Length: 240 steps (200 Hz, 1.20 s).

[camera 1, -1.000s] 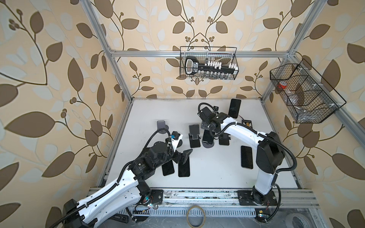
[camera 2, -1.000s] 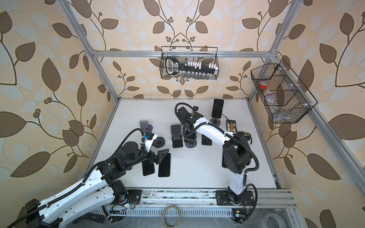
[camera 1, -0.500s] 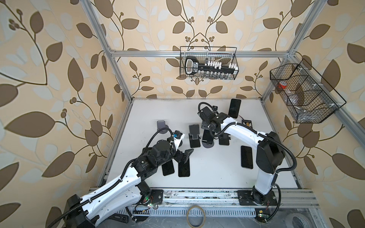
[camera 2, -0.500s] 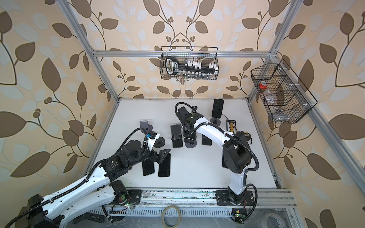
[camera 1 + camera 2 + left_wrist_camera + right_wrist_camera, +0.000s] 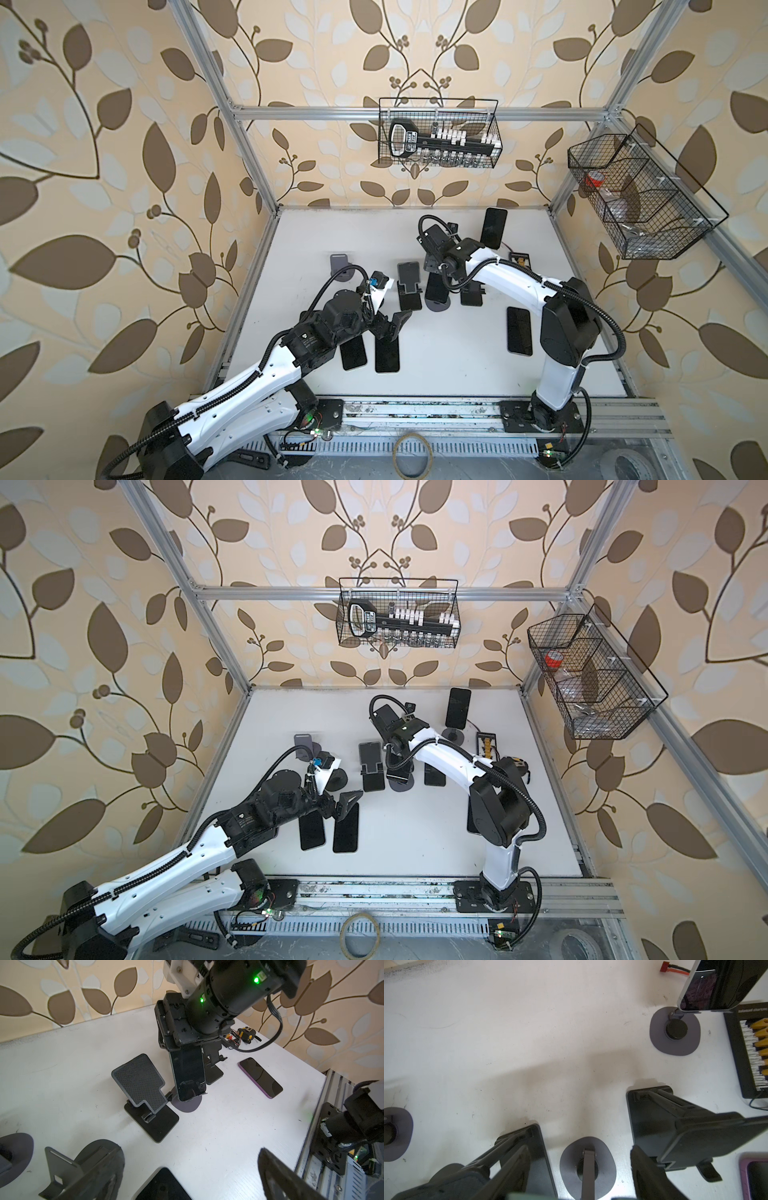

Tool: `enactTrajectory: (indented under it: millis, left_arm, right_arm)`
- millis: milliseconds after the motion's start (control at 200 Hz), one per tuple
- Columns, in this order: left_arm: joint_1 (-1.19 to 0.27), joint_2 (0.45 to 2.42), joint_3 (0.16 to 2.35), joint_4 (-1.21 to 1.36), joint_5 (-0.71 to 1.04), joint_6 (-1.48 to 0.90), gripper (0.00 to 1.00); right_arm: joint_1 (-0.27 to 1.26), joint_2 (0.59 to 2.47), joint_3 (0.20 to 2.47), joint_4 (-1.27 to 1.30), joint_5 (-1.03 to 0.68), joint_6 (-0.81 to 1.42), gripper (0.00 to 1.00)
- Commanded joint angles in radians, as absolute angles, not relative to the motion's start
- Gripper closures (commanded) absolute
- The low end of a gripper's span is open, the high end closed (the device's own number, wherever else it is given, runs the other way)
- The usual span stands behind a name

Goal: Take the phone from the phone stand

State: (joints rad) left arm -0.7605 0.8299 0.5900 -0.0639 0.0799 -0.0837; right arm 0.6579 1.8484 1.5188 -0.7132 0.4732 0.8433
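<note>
Gripping the phone [image 5: 189, 1076] by its top edge, my right gripper [image 5: 184, 1048] is clamped; left gripper [image 5: 390, 324] gapes wide. Phone rests in its stand [image 5: 187, 1105], not yet lifted.

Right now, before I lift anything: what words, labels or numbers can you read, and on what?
"balanced char…": white print on the black charger box; the ending is blurred.
White label on the black tool in the wire basket: too small to read.
Nothing else is legible.
</note>
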Motion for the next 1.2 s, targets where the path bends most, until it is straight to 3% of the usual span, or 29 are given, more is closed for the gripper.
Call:
enactTrajectory:
  millis: [0, 85, 375, 1195]
  left_arm:
    - [-0.768, 0.828, 0.637, -0.018, 0.115, -0.069, 0.01]
    - [-0.769, 0.825, 0.636, -0.02, 0.113, -0.069, 0.01]
    - [-0.768, 0.825, 0.641, -0.044, 0.091, -0.068, 0.01]
    - [-0.767, 0.843, 0.705, -0.111, 0.077, -0.072, 0.01]
  right_arm:
    - [0.655, 1.81, 1.498, -0.704, 0.464, 0.839, 0.39]
    - [0.655, 1.806, 1.493, -0.692, 0.455, 0.834, 0.47]
    - [0.656, 1.8, 1.488, -0.676, 0.462, 0.825, 0.51]
    - [0.657, 1.715, 1.465, -0.627, 0.446, 0.83, 0.51]
